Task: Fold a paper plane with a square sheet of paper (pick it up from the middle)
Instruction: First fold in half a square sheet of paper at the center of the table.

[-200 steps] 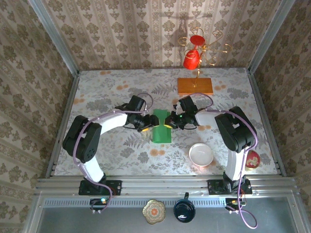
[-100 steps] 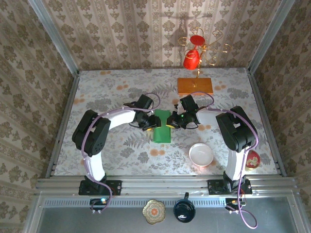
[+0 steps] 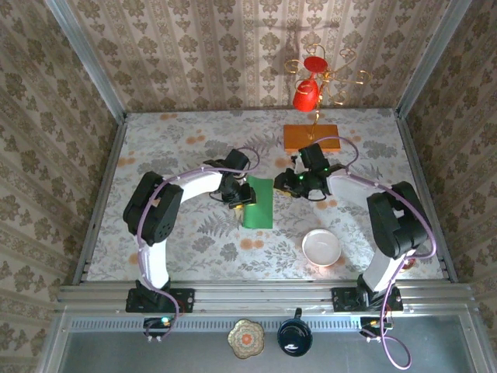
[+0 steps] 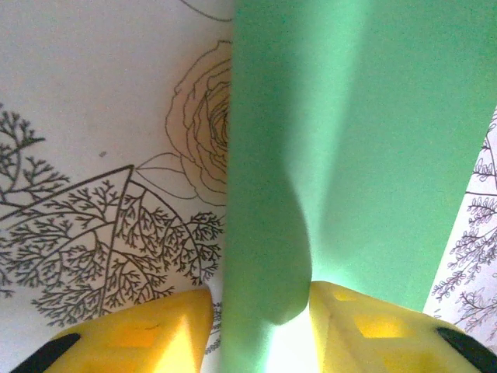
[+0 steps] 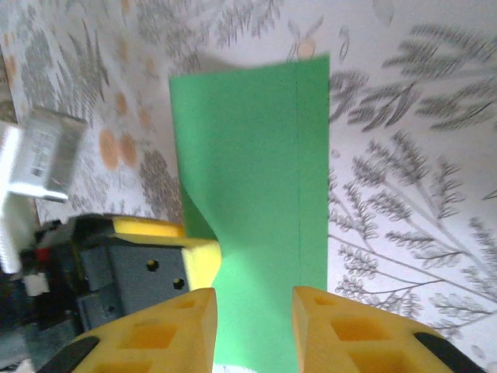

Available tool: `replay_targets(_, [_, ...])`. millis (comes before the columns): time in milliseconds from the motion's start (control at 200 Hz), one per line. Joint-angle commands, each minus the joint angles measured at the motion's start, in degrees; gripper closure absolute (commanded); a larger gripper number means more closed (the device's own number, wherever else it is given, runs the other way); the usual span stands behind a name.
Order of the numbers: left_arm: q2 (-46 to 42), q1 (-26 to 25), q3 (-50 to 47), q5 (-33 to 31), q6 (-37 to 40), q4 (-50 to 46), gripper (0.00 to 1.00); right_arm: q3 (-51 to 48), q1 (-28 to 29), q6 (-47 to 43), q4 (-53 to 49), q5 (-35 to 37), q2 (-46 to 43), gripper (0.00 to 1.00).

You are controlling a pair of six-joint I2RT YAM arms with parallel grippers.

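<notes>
The right arm has drawn back across the worktop toward its far right corner, while the left gripper has stayed near the middle. The square sheet of paper, already folded to a long rectangle, lies at the middle of the worktop. A second ago it was pinched in from both sides; now its right side has settled flat. The right gripper stands just beside the paper's right edge, jaws released with nothing between them. The left gripper has narrowed on the left edge, and a raised curl of paper sits between its jaws. Whether they clamp it I cannot tell. A straight crease runs along the strip. I judge the centre fold set and the left side being taken up for the next fold, with most of the plane still to make.
</notes>
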Motion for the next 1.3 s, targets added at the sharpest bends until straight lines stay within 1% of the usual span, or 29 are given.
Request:
replay_targets(0, [6.58,-1.76,-1.00,-2.52,0.18,-3.05,0.56,-1.03,-0.80,-1.26,-3.30,4.43,-1.94,0.67])
replay_targets(85, [8.33,-2.41,-0.62,-2.89,0.47,-3.96,0.53,-1.47,-1.11,-1.16,-3.23,4.57,-2.04,0.67])
replay_targets(400, [13.35,-4.50,1.01,-4.39,2.51,-6.78,0.50,-2.09,-1.83,-0.63,-2.19,3.74,0.19,0.67])
replay_targets(590, [14.98,-4.50,2.57,-4.52,2.71,-8.11,0.47,-2.07,-1.90,-0.45,-1.65,3.34,1.08,0.66])
replay_targets(780, [16.39,-4.32,3.93,-5.05,1.32,-9.36,0.45,-2.18,-1.95,-0.27,-1.35,2.82,1.47,0.66])
replay_targets(1295, [18.20,-3.67,4.26,-3.86,-0.43,-10.02,0.44,-2.77,-1.88,-0.27,-0.17,0.20,2.56,0.66])
